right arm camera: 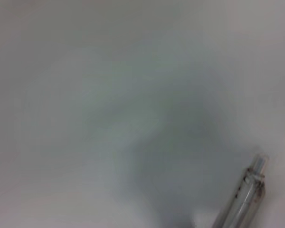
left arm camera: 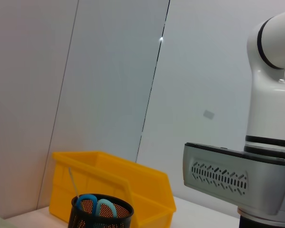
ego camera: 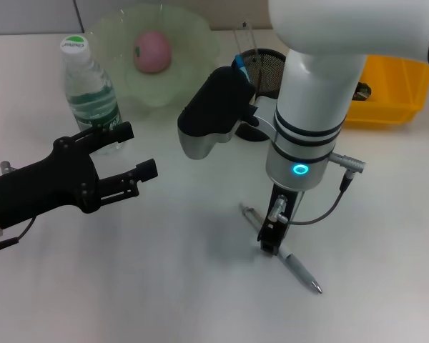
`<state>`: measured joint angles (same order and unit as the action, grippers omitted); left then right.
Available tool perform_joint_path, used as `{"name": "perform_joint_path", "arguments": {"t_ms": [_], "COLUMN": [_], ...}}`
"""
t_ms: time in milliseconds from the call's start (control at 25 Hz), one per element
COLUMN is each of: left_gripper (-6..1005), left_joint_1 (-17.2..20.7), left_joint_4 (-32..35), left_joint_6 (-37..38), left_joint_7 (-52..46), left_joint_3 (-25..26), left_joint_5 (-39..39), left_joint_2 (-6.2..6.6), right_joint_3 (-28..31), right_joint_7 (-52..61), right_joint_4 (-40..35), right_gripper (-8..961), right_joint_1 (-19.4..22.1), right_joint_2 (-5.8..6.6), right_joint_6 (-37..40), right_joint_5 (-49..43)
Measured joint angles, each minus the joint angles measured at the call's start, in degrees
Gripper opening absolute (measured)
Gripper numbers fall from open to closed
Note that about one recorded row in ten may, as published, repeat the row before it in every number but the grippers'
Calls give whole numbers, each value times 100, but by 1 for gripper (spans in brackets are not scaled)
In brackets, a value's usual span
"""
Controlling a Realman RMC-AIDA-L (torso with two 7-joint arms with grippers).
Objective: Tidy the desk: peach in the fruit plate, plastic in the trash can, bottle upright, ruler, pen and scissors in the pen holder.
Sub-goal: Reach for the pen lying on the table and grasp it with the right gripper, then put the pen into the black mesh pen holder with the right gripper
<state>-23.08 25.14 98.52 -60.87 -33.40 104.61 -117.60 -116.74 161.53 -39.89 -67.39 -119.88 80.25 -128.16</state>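
- Right gripper (ego camera: 273, 239) is lowered onto the pen (ego camera: 300, 268); whether it is clamped cannot be told.
- Pen should be gripped mid-barrel, then carried to the pen holder (ego camera: 261, 71).

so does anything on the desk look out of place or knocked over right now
Only the pen: it lies flat on the desk instead of standing in the pen holder. The right gripper is down over its middle. The bottle stands upright, the peach sits in the fruit plate, and the left gripper hovers open.
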Motion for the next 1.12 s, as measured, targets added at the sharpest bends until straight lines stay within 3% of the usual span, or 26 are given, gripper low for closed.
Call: {"name": "perform_joint_path", "arguments": {"t_ms": [160, 560, 1120], "left_gripper": [829, 829, 829], "left_joint_1": [6, -9, -30], "left_joint_4": [0, 0, 0], "left_joint_6": [4, 10, 9], "left_joint_7": [-1, -4, -4], "left_joint_3": [0, -7, -9], "left_joint_5": [-5, -12, -12], "left_joint_2": [0, 0, 8], "right_joint_3": [0, -6, -84], "right_joint_7": [-22, -49, -60], "right_joint_4": [-34, -33, -39], "right_gripper": [282, 119, 120], "right_joint_1": [21, 19, -1], "right_joint_2": [0, 0, 0], "right_joint_6": [6, 23, 24], "right_joint_5": [2, -7, -21]}}
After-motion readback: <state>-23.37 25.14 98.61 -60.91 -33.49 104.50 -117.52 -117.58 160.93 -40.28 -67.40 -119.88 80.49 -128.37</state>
